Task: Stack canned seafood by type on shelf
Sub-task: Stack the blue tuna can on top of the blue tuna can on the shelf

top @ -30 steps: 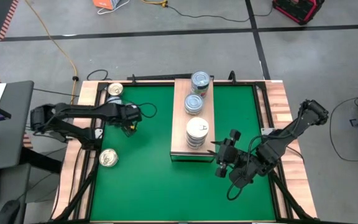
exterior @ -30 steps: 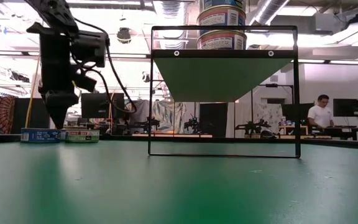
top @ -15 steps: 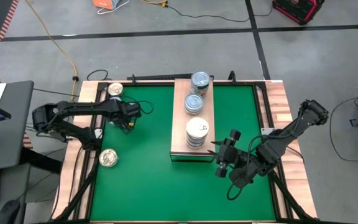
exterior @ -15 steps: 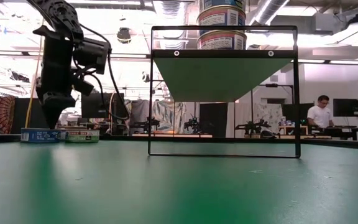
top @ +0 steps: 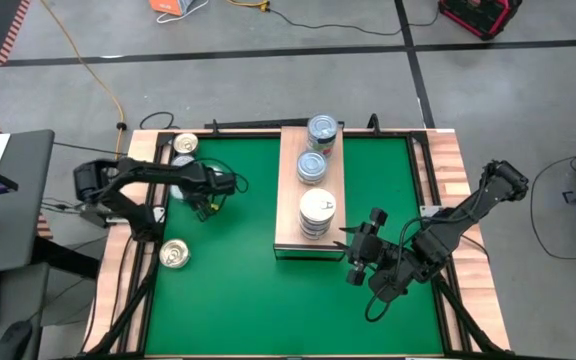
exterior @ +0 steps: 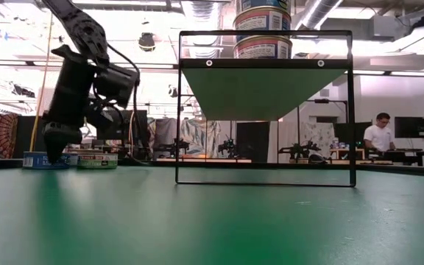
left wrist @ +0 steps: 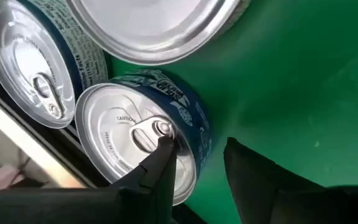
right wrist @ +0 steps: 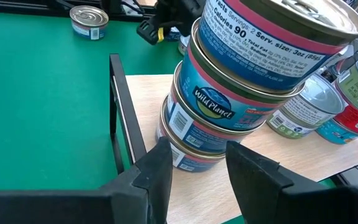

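Two arms here. Left pincer (left wrist: 194, 165) sits low at the desk's far-left corner, fingers narrowly apart astride the rim of a blue tin (left wrist: 135, 140), not visibly clamped. Right pincer (right wrist: 197, 165) hovers partly open, gripping nothing, just beside the four-tin stack (right wrist: 241, 81) on the shelf (top: 290, 190). Another tin (top: 175, 254) lies on the left border.

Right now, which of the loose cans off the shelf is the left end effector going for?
The blue-sided can with the silver pull-tab lid, at the mat's far left edge. The left end effector straddles its rim, one finger on the lid; the neighbouring cans sit outside the fingers.
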Controlling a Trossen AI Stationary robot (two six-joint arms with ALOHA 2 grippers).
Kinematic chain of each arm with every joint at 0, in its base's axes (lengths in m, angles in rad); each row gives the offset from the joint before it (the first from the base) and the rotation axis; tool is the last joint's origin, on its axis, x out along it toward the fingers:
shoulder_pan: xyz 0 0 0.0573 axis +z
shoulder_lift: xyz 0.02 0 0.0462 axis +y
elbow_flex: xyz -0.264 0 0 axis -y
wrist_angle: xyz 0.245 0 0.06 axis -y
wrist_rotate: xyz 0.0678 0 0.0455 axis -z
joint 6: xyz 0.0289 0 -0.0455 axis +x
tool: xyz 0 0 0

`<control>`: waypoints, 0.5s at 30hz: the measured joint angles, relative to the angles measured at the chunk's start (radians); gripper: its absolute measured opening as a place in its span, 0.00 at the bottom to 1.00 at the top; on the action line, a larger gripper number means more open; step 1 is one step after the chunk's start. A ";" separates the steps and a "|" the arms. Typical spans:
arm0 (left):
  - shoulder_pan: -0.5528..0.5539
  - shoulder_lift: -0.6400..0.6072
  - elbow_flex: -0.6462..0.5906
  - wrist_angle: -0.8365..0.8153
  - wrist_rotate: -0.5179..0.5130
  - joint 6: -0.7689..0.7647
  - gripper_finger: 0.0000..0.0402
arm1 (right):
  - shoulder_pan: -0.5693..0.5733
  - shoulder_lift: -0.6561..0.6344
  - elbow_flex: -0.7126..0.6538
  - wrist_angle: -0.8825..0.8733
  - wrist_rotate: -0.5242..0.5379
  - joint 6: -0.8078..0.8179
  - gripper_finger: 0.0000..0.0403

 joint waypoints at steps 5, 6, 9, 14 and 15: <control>-0.060 0.076 0.021 -0.031 -0.014 0.002 0.24 | 0.000 0.000 0.000 0.000 0.000 0.000 0.45; -0.077 0.077 0.029 -0.036 -0.018 0.002 0.22 | 0.000 0.000 0.000 0.000 0.000 0.000 0.45; -0.132 0.067 0.056 -0.064 0.003 -0.013 0.16 | 0.000 0.000 0.000 -0.001 -0.001 0.000 0.45; -0.218 0.020 0.078 0.014 0.222 -0.033 0.07 | 0.000 0.000 0.000 -0.002 -0.002 0.000 0.45; -0.236 0.008 0.078 0.037 0.259 -0.031 0.05 | 0.000 0.000 0.000 -0.002 -0.002 0.000 0.45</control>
